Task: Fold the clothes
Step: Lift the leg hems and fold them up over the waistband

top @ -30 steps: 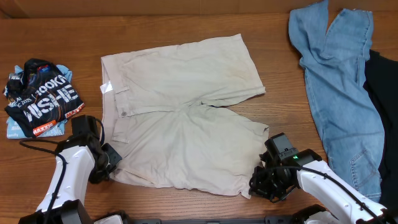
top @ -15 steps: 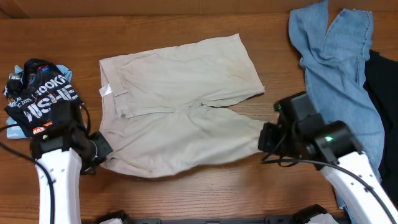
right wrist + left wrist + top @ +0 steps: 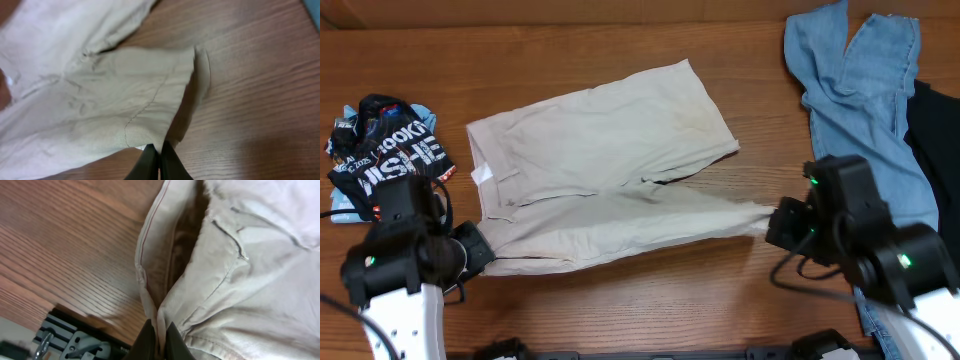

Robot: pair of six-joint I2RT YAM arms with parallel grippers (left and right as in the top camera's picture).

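From above, the overhead camera looks straight down, far enough off to take in the whole wooden table (image 3: 620,40). The left wrist camera sits close behind the left gripper (image 3: 159,337), facing the waist end of the cream shorts (image 3: 240,280). The right wrist one, behind the right gripper (image 3: 159,155), faces a leg hem. All three share those shorts.

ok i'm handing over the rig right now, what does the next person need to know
Left gripper: shut on the cream shorts at the near waistband corner.
Right gripper: shut on the near leg's hem.
Shorts lie mid-table, near leg taut between the grippers, far leg flat.
Blue jeans heaped at far right, black lettered piece at left; neither folded.
Done: nothing folded yet.
Left: lay the near leg over the far one, finish the shorts, then the other clothes.
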